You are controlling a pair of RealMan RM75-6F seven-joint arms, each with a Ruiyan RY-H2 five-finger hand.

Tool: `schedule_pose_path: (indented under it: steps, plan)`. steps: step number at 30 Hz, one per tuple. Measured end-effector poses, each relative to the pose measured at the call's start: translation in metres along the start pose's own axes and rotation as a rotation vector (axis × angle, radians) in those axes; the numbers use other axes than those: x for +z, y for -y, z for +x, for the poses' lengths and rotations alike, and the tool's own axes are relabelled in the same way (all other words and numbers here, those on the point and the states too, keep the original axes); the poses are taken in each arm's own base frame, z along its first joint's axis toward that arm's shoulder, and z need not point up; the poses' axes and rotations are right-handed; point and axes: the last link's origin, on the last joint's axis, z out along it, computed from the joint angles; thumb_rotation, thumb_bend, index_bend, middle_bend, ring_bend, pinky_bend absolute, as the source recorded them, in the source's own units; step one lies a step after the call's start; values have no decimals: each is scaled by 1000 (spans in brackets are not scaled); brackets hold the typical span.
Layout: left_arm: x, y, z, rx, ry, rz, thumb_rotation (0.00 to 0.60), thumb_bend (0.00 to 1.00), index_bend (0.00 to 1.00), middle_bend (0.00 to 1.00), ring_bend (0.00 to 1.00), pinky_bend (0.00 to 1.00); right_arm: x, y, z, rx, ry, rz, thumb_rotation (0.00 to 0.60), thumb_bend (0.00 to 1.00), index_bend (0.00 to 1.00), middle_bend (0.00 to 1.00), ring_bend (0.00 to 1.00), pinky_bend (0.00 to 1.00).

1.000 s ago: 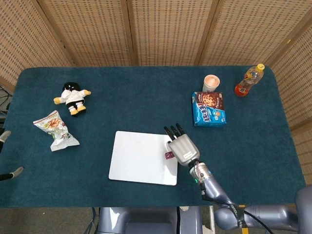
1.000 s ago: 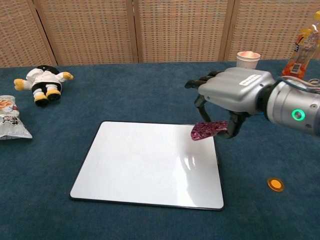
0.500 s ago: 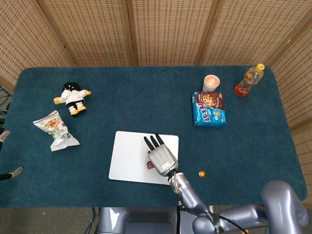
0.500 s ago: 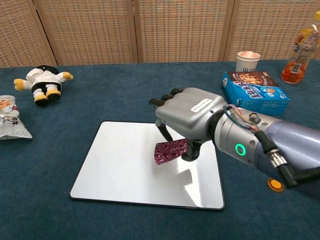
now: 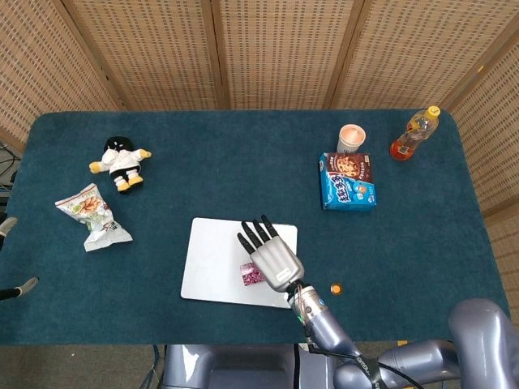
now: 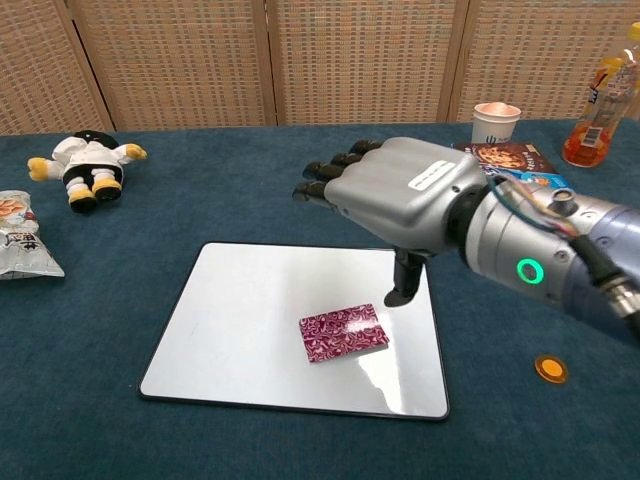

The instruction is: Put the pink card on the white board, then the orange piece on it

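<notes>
The pink patterned card lies flat on the white board, toward its right side; in the head view the card peeks out beside my hand. My right hand hovers just above the card, fingers spread forward and thumb pointing down, holding nothing; the head view shows the same hand over the board. The small round orange piece rests on the blue cloth right of the board, also visible as the orange piece in the head view. My left hand is just in sight at the left edge of the head view.
A blue cookie box, a paper cup and an orange drink bottle stand at the back right. A plush doll and a snack bag lie at the left. A wicker screen backs the table.
My right hand carried the card leftward over the board, then released it. The card now lies flat on the board and the hand has lifted with fingers spread.
</notes>
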Motion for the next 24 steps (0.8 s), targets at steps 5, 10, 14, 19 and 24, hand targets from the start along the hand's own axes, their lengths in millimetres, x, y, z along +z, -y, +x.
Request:
schedule_pose_path:
  steps: [5, 10, 14, 19, 24]
  plan:
    - [-2, -2, 0, 3, -4, -6, 600, 0, 0, 0, 0, 0, -17, -28, -3, 16, 9, 8, 600, 0, 137, 0, 0, 0]
    - [-2, -4, -2, 16, 0, -11, 600, 0, 0, 0, 0, 0, -35, -54, -15, 36, 28, 31, 600, 11, 227, 0, 0, 0]
    - [-2, -5, -3, 25, 2, -12, 600, 0, 0, 0, 0, 0, -50, -73, -30, 48, 38, 62, 600, 64, 284, 0, 0, 0]
    - [-1, -7, -5, 34, 5, -10, 600, 0, 0, 0, 0, 0, -67, -90, -49, 35, 37, 135, 600, 158, 309, 0, 0, 0]
    - [-1, -9, -7, 43, 7, -11, 600, 0, 0, 0, 0, 0, -86, -111, -75, -13, 40, 219, 600, 217, 328, 0, 0, 0]
